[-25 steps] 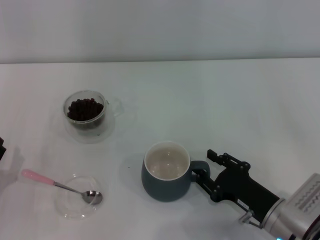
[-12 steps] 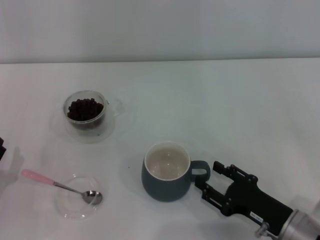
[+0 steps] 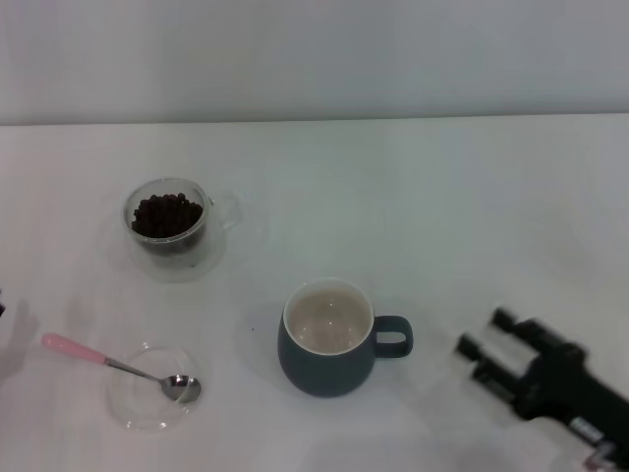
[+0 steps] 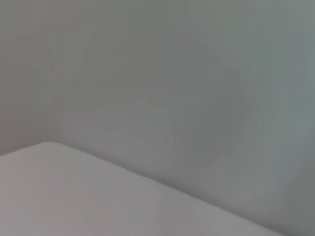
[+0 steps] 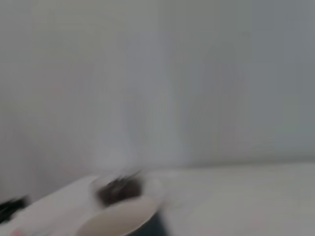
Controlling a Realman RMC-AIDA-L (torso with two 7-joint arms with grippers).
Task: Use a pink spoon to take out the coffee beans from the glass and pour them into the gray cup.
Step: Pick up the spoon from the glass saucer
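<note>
The pink spoon [image 3: 110, 363] lies at the front left, its metal bowl resting in a flat clear saucer [image 3: 133, 411] and its pink handle pointing left. Further back on the left stands the glass [image 3: 211, 228], holding a heap of dark coffee beans [image 3: 167, 214]. The gray cup [image 3: 327, 371] stands at the front centre, cream inside, handle turned right. My right gripper [image 3: 484, 335] is open low at the front right, a short way clear of the cup handle. The right wrist view shows the cup rim [image 5: 118, 220] and the beans [image 5: 119, 187] as a blur. My left gripper just shows at the left edge.
The white table [image 3: 423, 216] runs back to a pale wall. The left wrist view shows only wall and a table corner [image 4: 74, 196].
My right gripper, which was at the cup handle, has pulled back to the right. The cup, glass and spoon have not moved.
</note>
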